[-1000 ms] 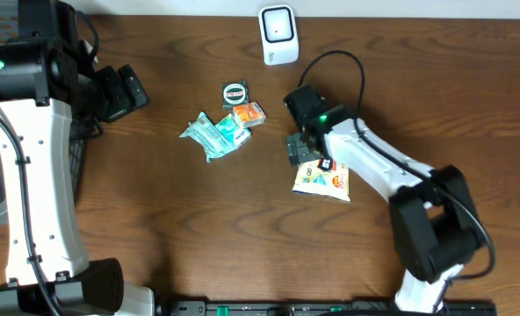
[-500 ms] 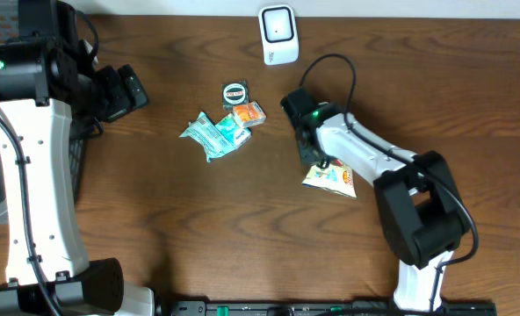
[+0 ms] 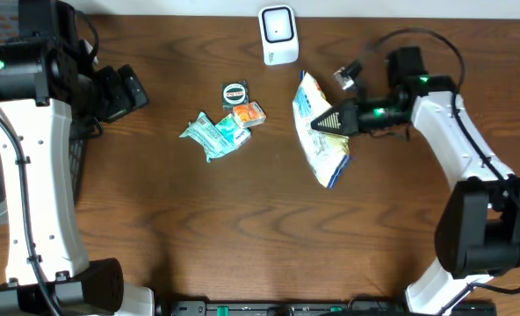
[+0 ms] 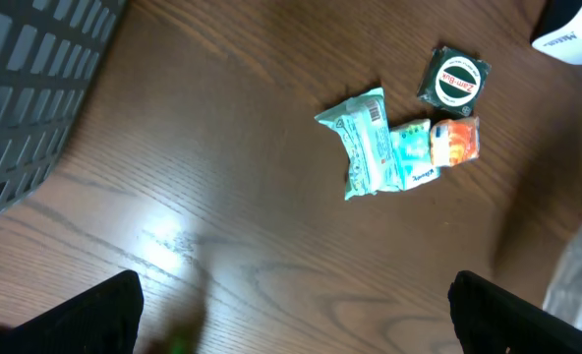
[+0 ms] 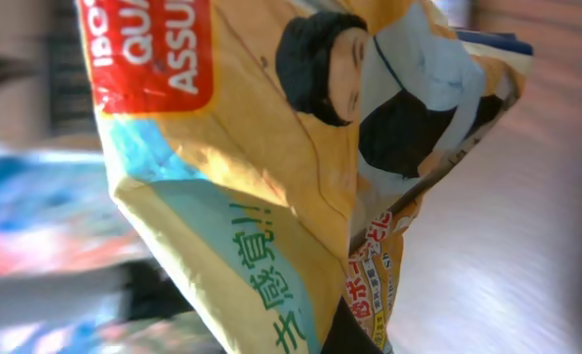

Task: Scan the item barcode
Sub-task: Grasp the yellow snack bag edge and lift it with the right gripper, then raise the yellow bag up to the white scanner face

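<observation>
Right fingers [image 3: 343, 118] are clamped on the packet [image 3: 320, 136], which looks lifted off the bench [image 3: 242, 228], in front of the scanner [image 3: 278, 35] and slightly to its right. Left fingers [image 4: 85, 315] sit wide apart and empty, far left. Can't spot the barcode, so I'd rotate the packet slowly until the code faces the scanner window, kept flat

A dark brown tabletop [image 3: 242, 237] with strong wood grain fills nearly every view; soft light glints off it in a pale patch [image 4: 168, 246]; a grey slotted basket [image 4: 26, 79] stands at its left side; a pale strip [image 3: 418, 7] runs along the far edge.
</observation>
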You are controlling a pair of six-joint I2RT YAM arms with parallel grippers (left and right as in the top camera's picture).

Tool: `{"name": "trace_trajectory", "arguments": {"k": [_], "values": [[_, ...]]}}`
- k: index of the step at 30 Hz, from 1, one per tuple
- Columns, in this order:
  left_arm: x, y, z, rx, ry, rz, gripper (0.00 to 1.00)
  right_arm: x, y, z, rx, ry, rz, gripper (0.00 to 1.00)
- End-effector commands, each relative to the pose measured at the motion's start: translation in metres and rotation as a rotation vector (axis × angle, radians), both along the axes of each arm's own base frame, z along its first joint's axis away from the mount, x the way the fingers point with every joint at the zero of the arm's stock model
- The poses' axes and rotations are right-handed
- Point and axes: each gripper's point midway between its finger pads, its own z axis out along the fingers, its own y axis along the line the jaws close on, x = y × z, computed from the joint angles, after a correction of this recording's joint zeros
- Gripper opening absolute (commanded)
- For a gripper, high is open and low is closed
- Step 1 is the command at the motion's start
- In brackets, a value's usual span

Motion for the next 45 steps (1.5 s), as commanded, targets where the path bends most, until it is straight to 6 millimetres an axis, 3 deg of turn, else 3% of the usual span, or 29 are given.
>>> {"name": "trace_trajectory", "arguments": {"k": [1,8,18,20,21,22,23,24,25,28,29,32,36,41,43,45], "values": [[-0.002,0.002,0.005,0.007,-0.013,0.002,0.98,-0.021,0.009,0.048,0.408,-0.059,0.088,0.01],[-0.002,0.002,0.005,0.007,-0.013,0.002,0.98,-0.032,0.008,0.035,0.433,0.007,0.074,0.01],[-0.002,0.002,0.005,0.007,-0.013,0.002,0.98,-0.031,0.008,0.035,0.432,-0.003,0.076,0.01],[-0.002,0.002,0.005,0.007,-0.013,0.002,0.98,-0.028,0.008,0.027,0.389,-0.034,0.080,0.01],[-0.002,0.002,0.005,0.007,-0.013,0.002,0.98,-0.023,0.009,0.008,0.274,-0.007,0.062,0.01],[-0.002,0.002,0.005,0.007,-0.013,0.002,0.98,-0.014,0.008,-0.017,0.117,0.067,0.001,0.01],[-0.002,0.002,0.005,0.007,-0.013,0.002,0.98,-0.009,0.007,-0.028,0.049,0.097,-0.035,0.01],[-0.002,0.002,0.005,0.007,-0.013,0.002,0.98,0.011,0.000,-0.055,-0.152,0.136,-0.165,0.01],[-0.002,0.002,0.005,0.007,-0.013,0.002,0.98,0.021,0.001,-0.058,-0.202,0.097,-0.194,0.01],[-0.002,0.001,0.005,0.007,-0.013,0.002,0.98,0.064,0.004,-0.048,-0.368,-0.087,-0.297,0.02],[-0.002,0.002,0.005,0.007,-0.013,0.002,0.98,0.092,-0.004,-0.037,-0.537,-0.224,-0.402,0.01],[-0.002,0.002,0.005,0.007,-0.013,0.002,0.98,0.128,-0.007,-0.007,-0.730,-0.440,-0.566,0.01],[-0.002,0.002,0.005,0.007,-0.013,0.002,0.98,0.162,0.011,0.017,-0.758,-0.625,-0.632,0.01],[-0.002,0.002,0.005,0.007,-0.013,0.002,0.98,0.230,0.036,0.022,-0.796,-0.865,-0.595,0.01],[-0.002,0.002,0.005,0.007,-0.013,0.002,0.98,0.254,0.035,0.022,-0.878,-0.973,-0.626,0.01],[-0.002,0.002,0.005,0.007,-0.013,0.002,0.98,0.265,0.032,0.024,-0.934,-1.031,-0.654,0.01]]}}
